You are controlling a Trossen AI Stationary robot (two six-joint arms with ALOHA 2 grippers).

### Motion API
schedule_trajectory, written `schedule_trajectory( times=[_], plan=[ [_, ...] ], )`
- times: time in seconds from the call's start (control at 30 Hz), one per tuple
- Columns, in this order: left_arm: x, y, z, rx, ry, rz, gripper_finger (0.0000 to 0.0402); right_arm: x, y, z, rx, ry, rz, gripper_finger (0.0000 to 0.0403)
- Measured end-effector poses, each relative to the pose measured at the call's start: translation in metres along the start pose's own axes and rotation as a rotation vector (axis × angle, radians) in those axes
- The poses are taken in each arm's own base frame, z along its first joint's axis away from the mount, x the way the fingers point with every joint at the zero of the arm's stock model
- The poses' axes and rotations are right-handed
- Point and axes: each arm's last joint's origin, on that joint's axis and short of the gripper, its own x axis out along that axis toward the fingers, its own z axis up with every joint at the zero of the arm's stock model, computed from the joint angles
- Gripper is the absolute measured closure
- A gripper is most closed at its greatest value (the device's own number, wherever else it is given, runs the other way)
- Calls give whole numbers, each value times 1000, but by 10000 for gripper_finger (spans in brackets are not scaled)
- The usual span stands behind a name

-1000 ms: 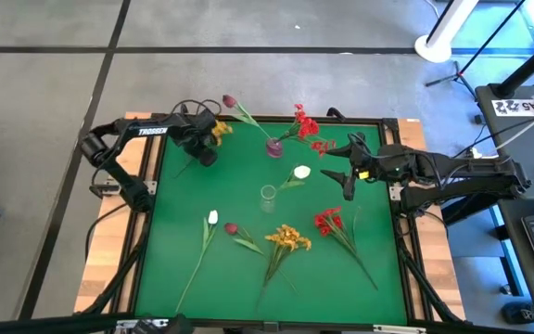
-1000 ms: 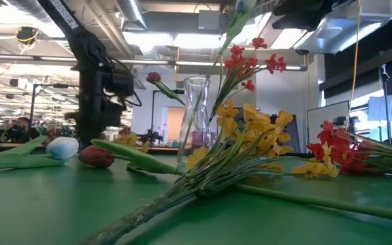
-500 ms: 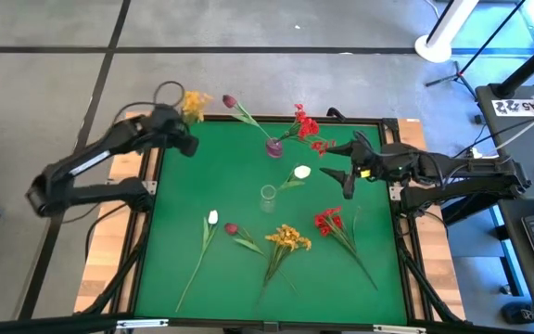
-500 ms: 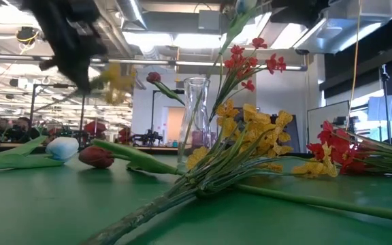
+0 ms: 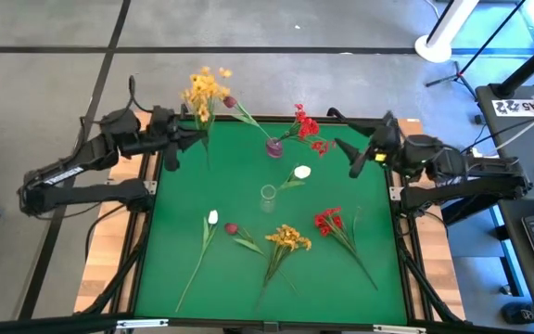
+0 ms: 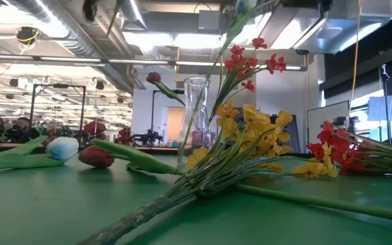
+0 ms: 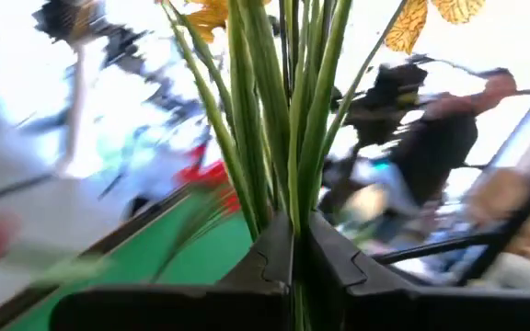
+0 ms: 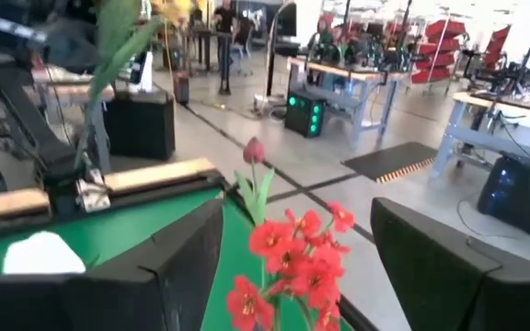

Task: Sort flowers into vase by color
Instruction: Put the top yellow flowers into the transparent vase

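Note:
My left gripper (image 5: pixel 186 138) is raised over the table's far left corner, shut on a yellow flower bunch (image 5: pixel 203 87). My right gripper (image 5: pixel 349 158) hovers open at the far right with nothing between its fingers. A vase (image 5: pixel 274 147) at the far middle holds red flowers (image 5: pixel 306 125) and a maroon tulip (image 5: pixel 229 101). Beside a clear vase (image 5: pixel 267 196) shows a white bud (image 5: pixel 301 173). On the green mat lie a white-bud flower (image 5: pixel 212 218), a maroon tulip (image 5: pixel 231 227), a yellow bunch (image 5: pixel 288 238) and a red bunch (image 5: pixel 328 221). My left gripper pinches several green stems (image 7: pixel 288 198) of the yellow bunch between its two fingers. The fingers point level, coming from the table's left, and lie across the stems. The bunch stands roughly upright, blossoms (image 7: pixel 412 23) above the fingers, lifted clear of the table.
A wooden frame (image 5: pixel 109 241) borders the green mat (image 5: pixel 174 204), with bare mat at the near left. In the low view the lying yellow bunch (image 6: pixel 250 146) fills the foreground before the clear vase (image 6: pixel 194 116). Workbenches and people stand beyond the table.
My left gripper has risen from the mat at the far left corner and tipped from pointing down to level. The yellow bunch went up with it, from lying on the mat to upright and clear. My right gripper has risen a little and turned, still open.

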Motion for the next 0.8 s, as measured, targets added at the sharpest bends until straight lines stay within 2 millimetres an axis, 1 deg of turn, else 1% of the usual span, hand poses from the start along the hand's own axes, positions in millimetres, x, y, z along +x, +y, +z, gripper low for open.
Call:
schedule_trajectory(
  times=[0.13, 0.27, 0.37, 0.47, 0.53, 0.67, 0.8],
  plan=[
    [21, -21, 1, 71, -60, -159, 399, -8, -5, 6, 21, -33, 8, 127],
    [50, -38, -11, 188, -57, -256, 398, -16, -10, 9, 37, -59, 9, 127],
    [73, -46, -26, 250, -34, -220, 395, -20, -13, 10, 42, -67, 9, 127],
    [96, -48, -42, 271, -23, -109, 394, -20, -13, 8, 38, -54, 9, 127],
    [110, -51, -50, 275, -41, -103, 393, -20, -13, 8, 34, -47, 10, 127],
    [128, -53, -62, 259, -36, -171, 392, -20, -13, 8, 38, -52, 10, 127],
    [137, -58, -74, 236, -8, -200, 391, -20, -13, 8, 35, -46, 11, 127]
  ],
)
